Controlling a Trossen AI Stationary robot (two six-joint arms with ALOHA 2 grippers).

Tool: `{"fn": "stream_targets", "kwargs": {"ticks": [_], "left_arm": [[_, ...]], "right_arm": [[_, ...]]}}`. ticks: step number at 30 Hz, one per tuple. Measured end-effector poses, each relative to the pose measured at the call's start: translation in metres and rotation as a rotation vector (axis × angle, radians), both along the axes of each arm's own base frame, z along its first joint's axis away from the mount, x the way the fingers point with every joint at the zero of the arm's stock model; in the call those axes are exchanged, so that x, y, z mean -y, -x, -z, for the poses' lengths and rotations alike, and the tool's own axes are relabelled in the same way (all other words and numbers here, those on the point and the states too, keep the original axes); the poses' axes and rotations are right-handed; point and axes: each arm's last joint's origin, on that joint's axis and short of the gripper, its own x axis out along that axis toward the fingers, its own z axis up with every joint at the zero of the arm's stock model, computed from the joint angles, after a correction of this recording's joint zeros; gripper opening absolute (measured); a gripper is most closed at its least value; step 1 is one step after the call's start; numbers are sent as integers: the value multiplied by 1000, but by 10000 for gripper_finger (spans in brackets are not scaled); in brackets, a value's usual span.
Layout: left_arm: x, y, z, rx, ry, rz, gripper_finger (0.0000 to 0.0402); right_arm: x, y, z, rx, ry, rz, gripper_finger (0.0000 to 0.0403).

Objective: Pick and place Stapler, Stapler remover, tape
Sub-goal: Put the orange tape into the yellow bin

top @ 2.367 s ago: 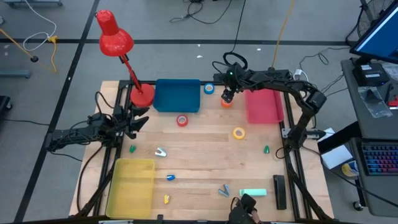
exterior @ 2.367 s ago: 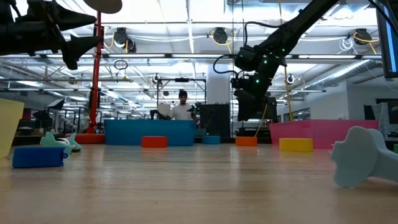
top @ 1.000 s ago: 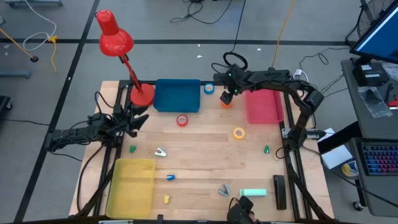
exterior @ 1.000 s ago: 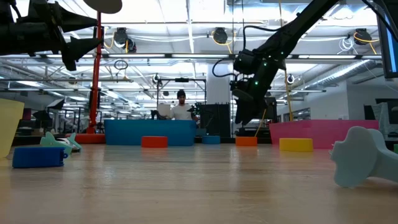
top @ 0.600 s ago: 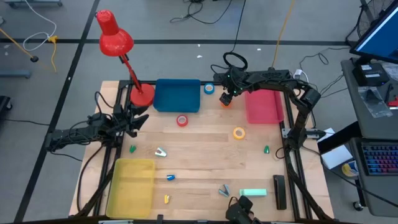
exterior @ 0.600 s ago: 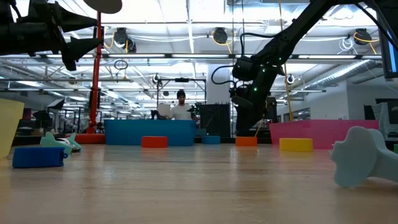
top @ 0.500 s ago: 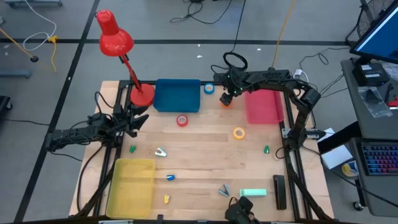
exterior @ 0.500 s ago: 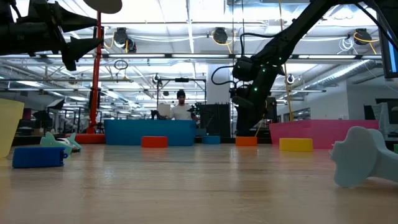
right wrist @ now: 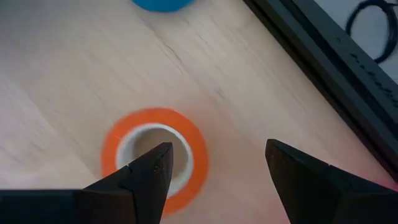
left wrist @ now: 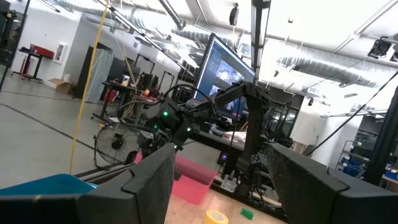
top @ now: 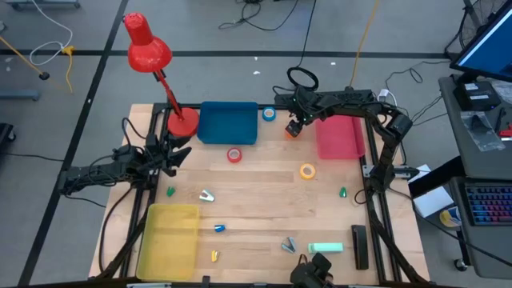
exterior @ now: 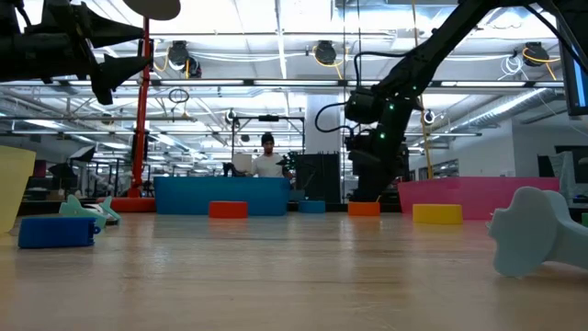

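Centring comes first: the orange tape roll [right wrist: 157, 158] lies flat on the wood just below the right gripper [right wrist: 214, 165] but off toward one finger, so I would shift until both fingers straddle the ring, then descend. Its jaws stand wide apart, empty, touching nothing.

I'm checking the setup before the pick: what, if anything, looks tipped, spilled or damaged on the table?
Nothing stands out. The orange tape roll lies flat on the wood under the open right gripper; the red and yellow rolls lie flat too.
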Motion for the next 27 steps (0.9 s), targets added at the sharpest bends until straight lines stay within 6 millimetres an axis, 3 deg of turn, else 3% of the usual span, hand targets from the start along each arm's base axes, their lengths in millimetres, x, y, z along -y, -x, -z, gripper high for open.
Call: {"fn": "stream_targets", "kwargs": {"ticks": [17, 27], "left_arm": [[0, 0, 0, 0, 0, 0, 255], [0, 0, 0, 1, 3, 1, 255]], "right_arm": [[1, -1, 0, 21, 9, 6, 251], [-10, 9, 23, 5, -18, 20, 251]]}}
